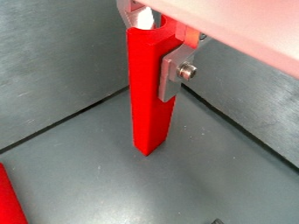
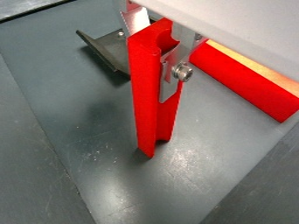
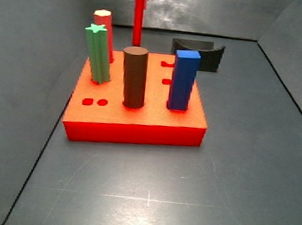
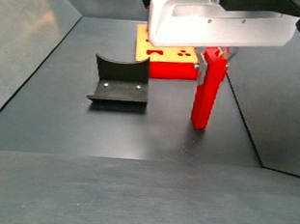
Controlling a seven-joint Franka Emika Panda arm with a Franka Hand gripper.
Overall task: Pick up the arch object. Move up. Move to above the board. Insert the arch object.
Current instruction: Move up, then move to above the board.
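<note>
The arch object (image 4: 209, 89) stands bolt upright on the dark floor, long axis straight up and down, its foot looking planted on the surface in a side view, though I can't rule out a sliver of clearance. The gripper (image 4: 216, 53) sits right on its top end: in both wrist views the silver fingers (image 1: 176, 74) press flat against the upper part of the red prism, narrowed onto it, so I'd call that a firm hold.

Now the relation that matters: the board (image 4: 169, 59) lies beyond the arch object in that side view, further back and a touch left, near but not touching. From the opposite side (image 3: 134, 123) the arch object (image 3: 136, 18) rises behind the slab's far edge.

The move ahead, I reckon, is straight up first, then across. The board already carries a green-topped peg (image 3: 97, 51), a brown cylinder (image 3: 134, 78) and a blue block (image 3: 184, 80), so the lift must clear those tops.

The fixture (image 4: 117, 81) stands well apart to the left. Open floor all round the foot, walls at a comfortable remove.
</note>
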